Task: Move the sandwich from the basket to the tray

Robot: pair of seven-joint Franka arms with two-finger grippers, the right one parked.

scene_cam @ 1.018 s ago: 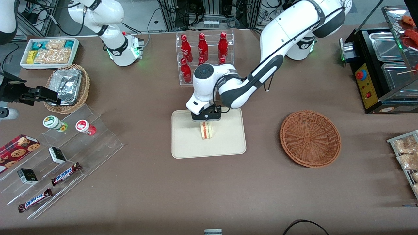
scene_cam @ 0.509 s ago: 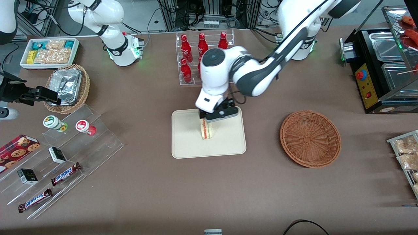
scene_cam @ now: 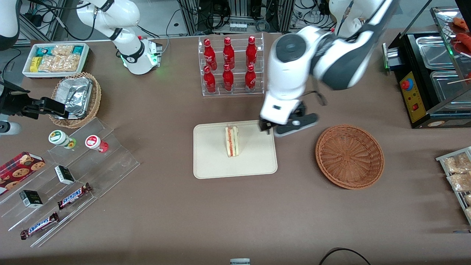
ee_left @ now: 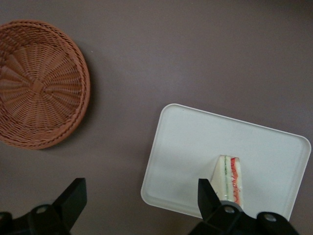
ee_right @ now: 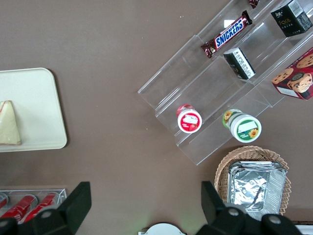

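The sandwich, a white wedge with a red-pink stripe, stands on its edge on the cream tray. It also shows in the left wrist view on the tray, and in the right wrist view. The reddish-brown wicker basket is empty and lies toward the working arm's end; the left wrist view shows it too. My left gripper is open and empty. It hangs raised over the tray's corner nearest the basket, apart from the sandwich.
A clear rack of red bottles stands farther from the front camera than the tray. A clear stepped shelf with snacks, a tan basket with foil and a white snack bin lie toward the parked arm's end. A black appliance stands at the working arm's end.
My gripper has let go of the sandwich, risen and swung away from it toward the basket. The sandwich stays standing on the tray.
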